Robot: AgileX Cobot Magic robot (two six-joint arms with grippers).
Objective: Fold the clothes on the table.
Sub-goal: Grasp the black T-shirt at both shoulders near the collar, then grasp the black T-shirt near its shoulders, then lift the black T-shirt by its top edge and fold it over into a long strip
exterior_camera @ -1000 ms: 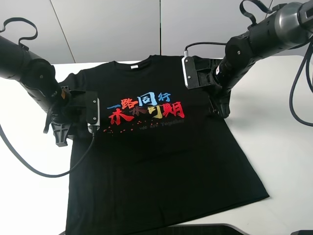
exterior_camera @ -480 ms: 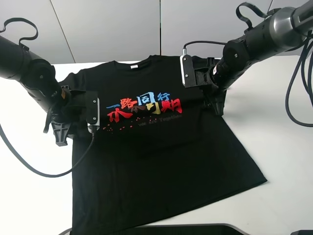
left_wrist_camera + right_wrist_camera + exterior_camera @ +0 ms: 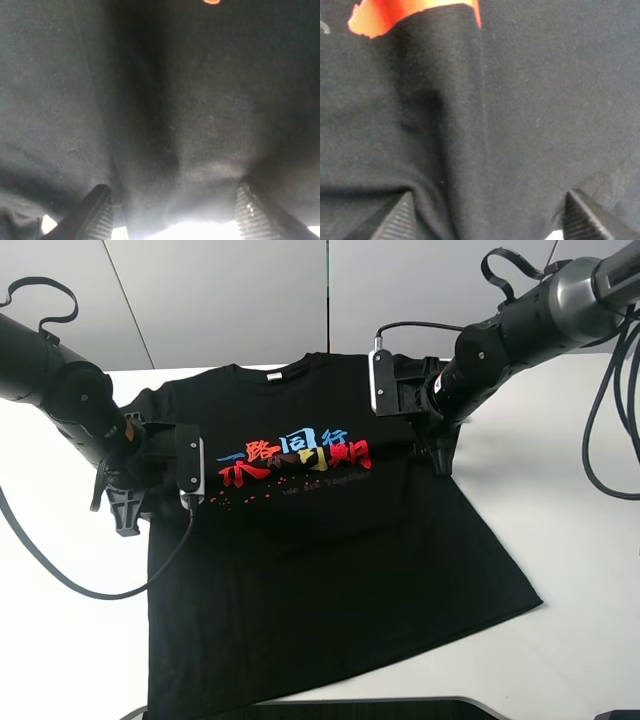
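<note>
The left gripper (image 3: 122, 520) presses on the left edge of the black T-shirt (image 3: 320, 580), which lies print-up on the white table (image 3: 585, 570). Its jaws stand apart with cloth ridged between them. The right gripper (image 3: 444, 458) bears on the opposite edge, jaws likewise apart.

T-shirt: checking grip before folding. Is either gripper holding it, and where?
Neither: left gripper and right gripper are open, straddling T-shirt fabric near the sleeves.

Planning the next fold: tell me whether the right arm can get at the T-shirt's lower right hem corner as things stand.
Probably yes. That hem corner lies flat on the table on that arm's side, with nothing between; the right claw, down on the shirt, must lift first.
</note>
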